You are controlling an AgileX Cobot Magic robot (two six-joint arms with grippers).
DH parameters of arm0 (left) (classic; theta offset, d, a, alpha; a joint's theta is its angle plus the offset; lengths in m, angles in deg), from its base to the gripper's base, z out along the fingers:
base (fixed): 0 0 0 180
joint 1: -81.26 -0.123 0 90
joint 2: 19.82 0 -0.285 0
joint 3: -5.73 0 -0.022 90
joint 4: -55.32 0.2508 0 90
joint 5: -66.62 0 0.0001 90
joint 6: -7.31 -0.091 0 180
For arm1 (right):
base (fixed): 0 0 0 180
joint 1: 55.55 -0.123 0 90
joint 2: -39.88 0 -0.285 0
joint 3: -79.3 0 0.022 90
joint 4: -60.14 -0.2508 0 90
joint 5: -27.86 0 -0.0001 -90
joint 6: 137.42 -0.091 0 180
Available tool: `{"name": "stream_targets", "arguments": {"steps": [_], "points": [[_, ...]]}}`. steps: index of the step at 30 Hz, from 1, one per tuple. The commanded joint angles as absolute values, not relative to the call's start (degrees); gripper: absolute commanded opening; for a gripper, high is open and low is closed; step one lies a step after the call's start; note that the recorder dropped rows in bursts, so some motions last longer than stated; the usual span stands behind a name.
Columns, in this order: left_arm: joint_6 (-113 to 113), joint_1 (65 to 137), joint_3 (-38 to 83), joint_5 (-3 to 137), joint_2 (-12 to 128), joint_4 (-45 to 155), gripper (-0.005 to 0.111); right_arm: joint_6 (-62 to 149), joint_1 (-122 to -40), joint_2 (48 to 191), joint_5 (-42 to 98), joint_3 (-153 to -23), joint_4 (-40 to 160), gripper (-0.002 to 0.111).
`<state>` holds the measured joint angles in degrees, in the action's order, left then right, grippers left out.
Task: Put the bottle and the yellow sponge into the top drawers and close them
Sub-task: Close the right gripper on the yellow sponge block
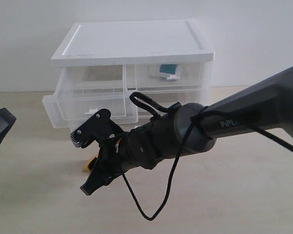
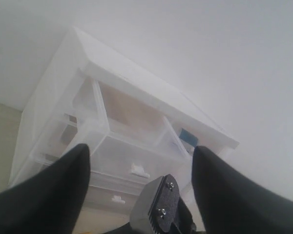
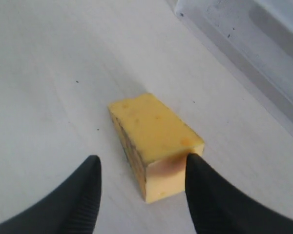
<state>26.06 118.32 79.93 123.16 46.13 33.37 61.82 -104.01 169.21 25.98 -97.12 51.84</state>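
- The right gripper's (image 3: 142, 163) two dark fingers (image 3: 78, 204) were spread wide, one on either side of the yellow sponge (image 3: 154, 141).
- One fingertip sat right against the sponge's paler cut end. Whether it actually touched could not be told from the right wrist view. The other finger stood clear of the sponge.
- The sponge lay flat on the pale table (image 3: 49, 73), not lifted, its speckled wedge shape pointing away from the fingers.
- In the exterior view the right gripper (image 1: 84, 163) reached across to the left of the middle, angled down at the table. A sliver of the yellow sponge (image 1: 90, 163) showed between its jaws.
- A loose black cable (image 1: 171, 180) hung in a loop from the right arm's wrist.
- Just behind the sponge the top left drawer (image 1: 88, 105) stood open, drawn forward out of the white-topped cabinet (image 1: 136, 41). Nothing could be made out inside it through its translucent walls.
- The top right drawer (image 1: 166, 75) was shut. A teal patch behind its front, probably the bottle (image 1: 167, 69), showed just above the little white handle.
- The left gripper's (image 2: 141, 150) fingers (image 2: 53, 195) were also held wide apart with nothing between them, facing the cabinet from a distance.
- In the exterior view only the tip of the left gripper (image 1: 0, 129) showed, at the left edge, well apart from the sponge and the drawers.
- The left wrist view caught the same teal spot of the bottle (image 2: 188, 136) in the shut drawer.
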Motion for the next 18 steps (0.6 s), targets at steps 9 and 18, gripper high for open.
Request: {"name": "stream_targets", "arguments": {"steps": [9,18], "points": [[25.67,118.53,80.15,122.79,45.70,33.21,0.057,62.22,-103.99,171.71,23.35,-99.56,51.75,0.047],[25.67,118.53,80.15,122.67,45.70,33.21,0.057,62.46,-104.08,171.71,21.63,-99.56,51.75,0.013]]}}
